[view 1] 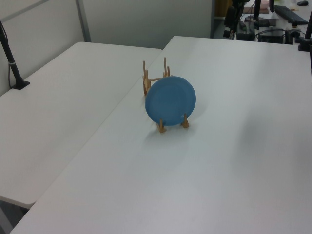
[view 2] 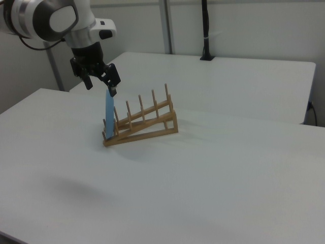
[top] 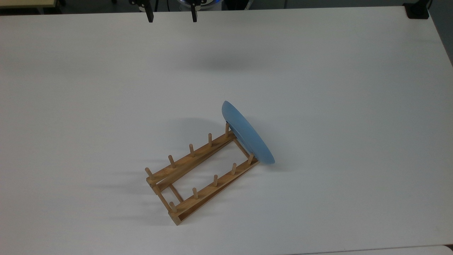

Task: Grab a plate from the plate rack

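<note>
Gripper hangs spread wide at the counter's far edge in the top view, well apart from the plate standing upright in the plate rack's end slot

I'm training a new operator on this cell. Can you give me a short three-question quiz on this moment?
1. True or false: the plate lies flat on the table.
2. At which end of the plate rack is the plate, in the top view: upper right or lower left?
3. Are the fingers of the gripper open or shut?

Key: 1. False, it stands on edge in the rack. 2. Upper right. 3. Open.
</note>
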